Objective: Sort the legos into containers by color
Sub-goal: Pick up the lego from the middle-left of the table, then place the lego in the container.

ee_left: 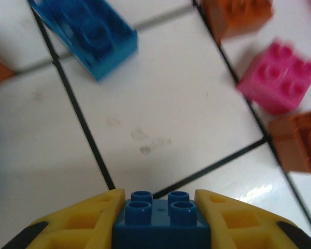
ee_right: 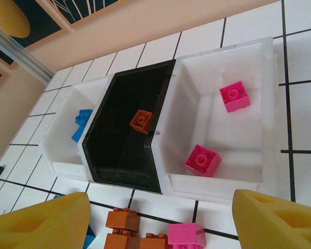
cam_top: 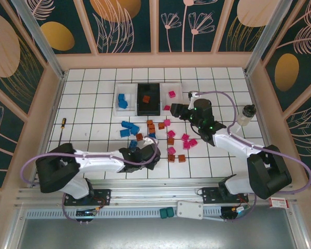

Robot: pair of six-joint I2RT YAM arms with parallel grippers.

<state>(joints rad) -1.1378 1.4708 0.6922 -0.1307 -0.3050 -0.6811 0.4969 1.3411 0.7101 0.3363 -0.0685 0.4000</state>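
Three bins stand side by side at the back. The left white bin [ee_right: 62, 150] holds blue bricks [ee_right: 82, 124]. An orange brick [ee_right: 141, 121] lies in the black bin [ee_right: 122, 171]. The right white bin [ee_right: 259, 62] holds two pink bricks [ee_right: 234, 96]. My right gripper [ee_right: 160, 228] hangs open just in front of the bins, above orange bricks [ee_right: 123, 228] and a pink brick [ee_right: 186, 236]; in the top view it [cam_top: 173, 110] covers part of the right bin. My left gripper [ee_left: 159, 220] is shut on a blue brick [ee_left: 159, 218], low over the tiles [cam_top: 149, 151]. Loose blue [cam_top: 128, 127], orange [cam_top: 151, 126] and pink legos [cam_top: 185, 140] lie scattered mid-table.
A screwdriver [cam_top: 62, 124] lies at the left edge and a clear bottle [cam_top: 246, 115] stands at the right. Two teal blocks [cam_top: 167, 212] and a flat white box [cam_top: 189, 209] sit on the near rail. Under the left wrist lie a blue brick [ee_left: 88, 31], a pink one [ee_left: 277, 75] and an orange one [ee_left: 300, 137].
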